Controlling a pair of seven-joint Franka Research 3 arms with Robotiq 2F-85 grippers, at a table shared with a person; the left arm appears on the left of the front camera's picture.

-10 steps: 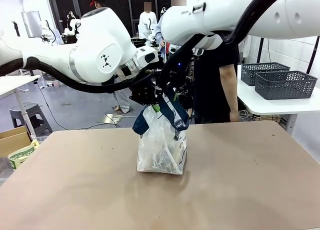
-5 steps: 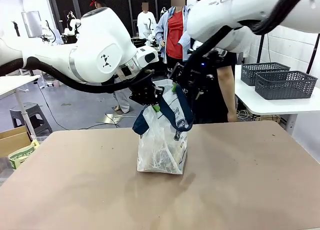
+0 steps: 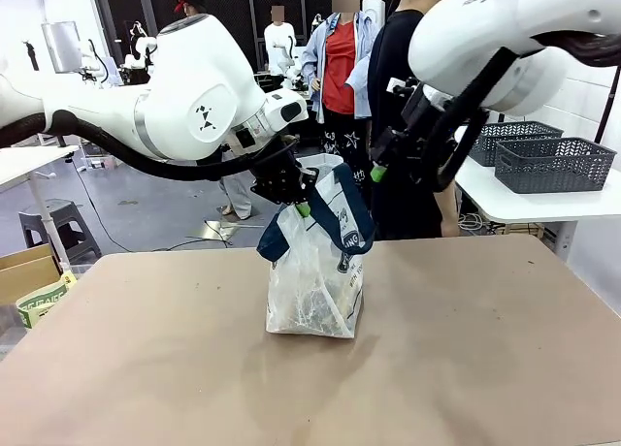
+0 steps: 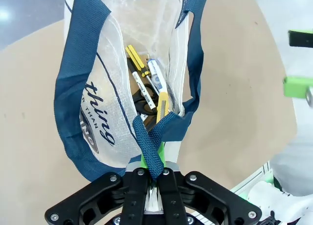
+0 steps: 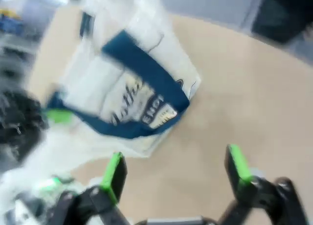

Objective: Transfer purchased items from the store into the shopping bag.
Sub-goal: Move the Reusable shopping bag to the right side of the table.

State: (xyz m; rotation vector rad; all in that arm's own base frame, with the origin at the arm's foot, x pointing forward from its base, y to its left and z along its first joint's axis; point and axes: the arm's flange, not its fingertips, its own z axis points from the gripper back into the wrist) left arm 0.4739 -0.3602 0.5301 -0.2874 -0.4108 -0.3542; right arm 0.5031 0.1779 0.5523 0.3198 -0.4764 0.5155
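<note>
The shopping bag (image 3: pixel 315 271) stands on the table (image 3: pixel 466 349), hanging directly below the left gripper (image 4: pixel 151 172), whose fingers are pressed together on a navy strap handle (image 4: pixel 149 149). Inside, beneath that gripper, lie tools with yellow handles (image 4: pixel 146 85). The right gripper (image 5: pixel 173 168), spread and empty, hangs up and off to the bag's side. With one strap pinched, the mouth sags; a slipping strap could collapse the bag, and incoming items might catch the rim.
</note>
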